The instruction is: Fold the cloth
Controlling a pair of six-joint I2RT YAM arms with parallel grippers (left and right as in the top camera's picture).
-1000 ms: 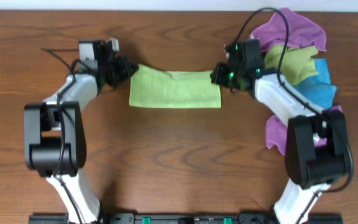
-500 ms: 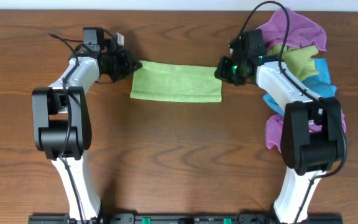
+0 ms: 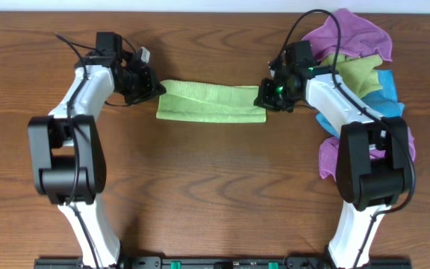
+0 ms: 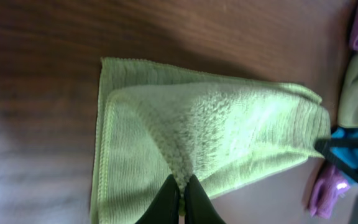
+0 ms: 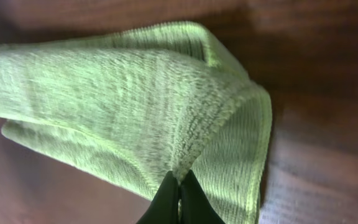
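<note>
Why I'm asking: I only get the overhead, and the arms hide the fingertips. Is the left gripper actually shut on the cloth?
Observer: Yes. The left wrist view shows the left gripper shut on a raised ridge of the cloth.
Operator: And the right one?
Observer: The right wrist view shows the right gripper shut on a pinched fold, close to the cloth's stitched edge.
</note>
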